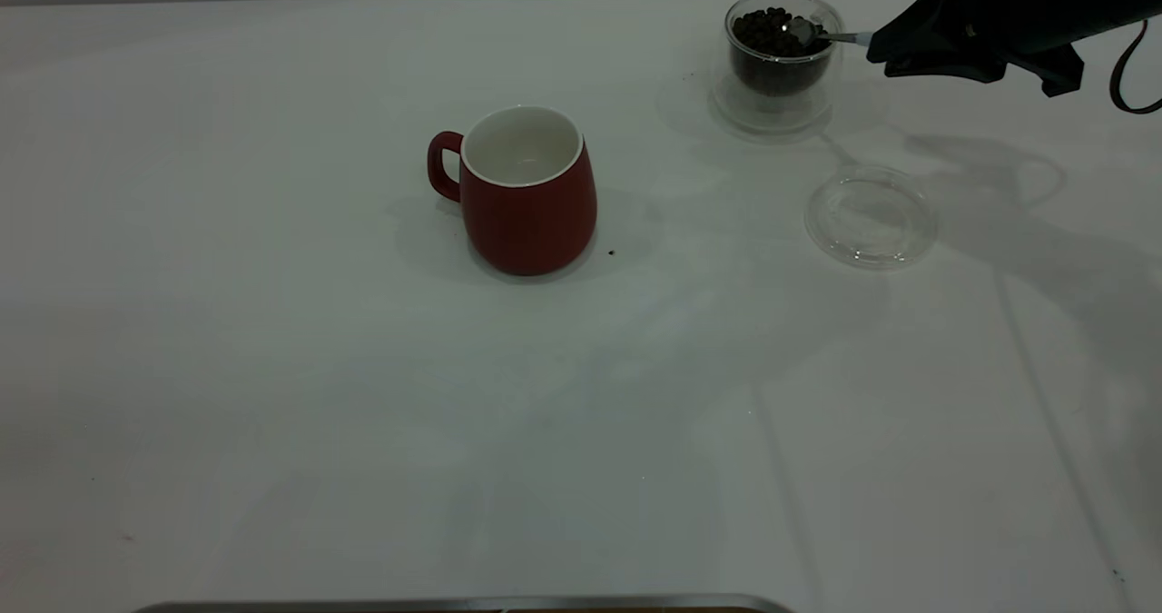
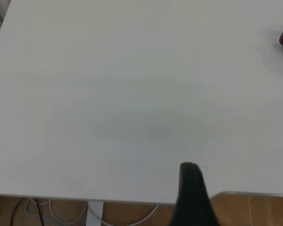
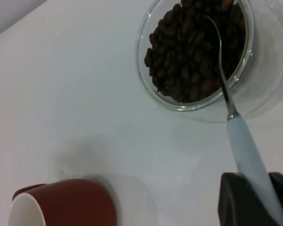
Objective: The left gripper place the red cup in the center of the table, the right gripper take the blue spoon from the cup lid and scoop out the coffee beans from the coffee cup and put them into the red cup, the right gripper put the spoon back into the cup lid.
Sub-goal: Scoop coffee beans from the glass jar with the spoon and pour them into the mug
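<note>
The right gripper [image 3: 255, 200] is closed on the pale handle of the blue spoon [image 3: 245, 155], pinching it near its tail end between both black fingers [image 3: 235, 197]. In the exterior view the right gripper [image 1: 876, 48] hangs at the far right of the table [image 1: 272, 395], just beside the coffee cup [image 1: 779, 54]. The spoon's long axis runs from the fingers toward the cup, handle at the gripper, metal neck crossing the glass rim, bowl [image 1: 801, 30] lying on the coffee beans [image 1: 767, 30] heaped inside. The cup lid [image 1: 871, 216] lies flat on the table nearer the camera than the coffee cup, apart from it. The red cup [image 1: 526, 191] stands upright near the table's middle, handle pointing left, its white inside bare. One loose bean [image 1: 611, 252] lies just beside its base. The left gripper [image 2: 193, 193] hovers over bare tabletop near the edge; I cannot tell how its fingers stand.
</note>
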`<state>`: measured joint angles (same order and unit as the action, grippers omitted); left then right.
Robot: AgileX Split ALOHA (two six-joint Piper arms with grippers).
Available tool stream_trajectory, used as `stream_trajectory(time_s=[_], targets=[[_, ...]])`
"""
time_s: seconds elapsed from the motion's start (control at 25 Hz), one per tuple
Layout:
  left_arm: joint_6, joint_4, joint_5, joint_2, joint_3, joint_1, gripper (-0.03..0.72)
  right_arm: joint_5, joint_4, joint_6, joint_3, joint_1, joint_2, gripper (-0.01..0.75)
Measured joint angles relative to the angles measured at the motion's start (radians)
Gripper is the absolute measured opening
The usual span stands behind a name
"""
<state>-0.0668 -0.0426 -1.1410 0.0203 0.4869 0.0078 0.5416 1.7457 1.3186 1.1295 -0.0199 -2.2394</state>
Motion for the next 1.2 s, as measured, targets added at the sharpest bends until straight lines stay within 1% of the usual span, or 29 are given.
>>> stream_trajectory(time_s=[0.24,0.72,1.2], targets=[[0.000,0.000,0.000,0.000,0.000,0.000,0.587,0.026,0.000,-0.030,0.000,0.000,0.000,0.112],[0.000,0.000,0.000,0.000,0.000,0.000,0.587,0.126,0.022,-0.080,0.016,0.003,-0.061,0.112],[0.001,0.000,0.000,0.000,0.000,0.000,0.587,0.302,0.022,-0.135,0.018,0.089,-0.123,0.112]])
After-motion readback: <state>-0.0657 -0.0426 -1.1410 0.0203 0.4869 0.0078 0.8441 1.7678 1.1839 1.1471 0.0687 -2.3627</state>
